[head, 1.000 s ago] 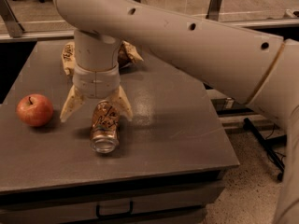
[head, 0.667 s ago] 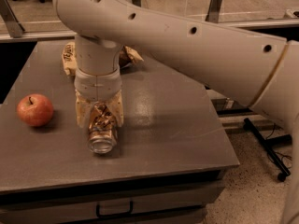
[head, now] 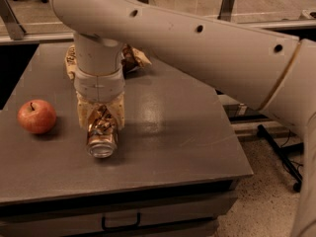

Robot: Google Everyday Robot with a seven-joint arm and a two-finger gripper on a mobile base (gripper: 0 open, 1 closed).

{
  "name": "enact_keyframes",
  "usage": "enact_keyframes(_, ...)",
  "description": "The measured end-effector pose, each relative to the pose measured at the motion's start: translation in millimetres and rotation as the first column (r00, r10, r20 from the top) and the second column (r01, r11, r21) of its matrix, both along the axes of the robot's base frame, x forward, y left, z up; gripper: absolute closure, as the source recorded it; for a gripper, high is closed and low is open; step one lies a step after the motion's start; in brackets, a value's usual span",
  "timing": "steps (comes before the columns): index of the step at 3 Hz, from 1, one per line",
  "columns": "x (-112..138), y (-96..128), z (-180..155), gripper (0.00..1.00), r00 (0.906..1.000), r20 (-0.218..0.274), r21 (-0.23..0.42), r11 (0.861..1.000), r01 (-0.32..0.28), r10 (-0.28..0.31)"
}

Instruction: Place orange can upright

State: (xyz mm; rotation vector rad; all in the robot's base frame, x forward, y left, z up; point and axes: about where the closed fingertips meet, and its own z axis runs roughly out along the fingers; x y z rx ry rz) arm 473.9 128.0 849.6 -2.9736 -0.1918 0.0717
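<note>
The orange can (head: 101, 135) lies on its side on the grey table (head: 173, 127), its silver end facing the front edge. My gripper (head: 100, 117) reaches straight down over it, and its two cream fingers (head: 83, 113) are closed on the can's sides. The can's far end is hidden behind the gripper and wrist.
A red apple (head: 36, 116) sits on the table to the left of the can. A brown snack bag (head: 129, 59) lies behind the wrist at the table's back. My large arm spans the upper right. The table's front edge has a drawer handle (head: 121, 223) below it.
The gripper's fingers, spread wide on either side of the can one second ago, have closed onto its sides. The can has shifted slightly left; the apple has stayed in place.
</note>
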Motion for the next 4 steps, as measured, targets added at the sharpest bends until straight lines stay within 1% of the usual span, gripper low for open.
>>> enact_keyframes(1,24.0,2.4,43.5,1.0,0.9935,0.112,0.072,0.997,-0.03,0.021)
enact_keyframes(2,52.5,-14.4,80.7,1.0,0.9762,0.216,0.124,0.991,-0.041,0.013)
enact_keyframes(3,69.4,-36.6,108.3,1.0,0.9453,0.325,0.185,0.978,-0.097,0.032)
enact_keyframes(4,81.4,-65.2,129.0,1.0,0.9057,0.422,0.256,0.953,-0.164,0.043)
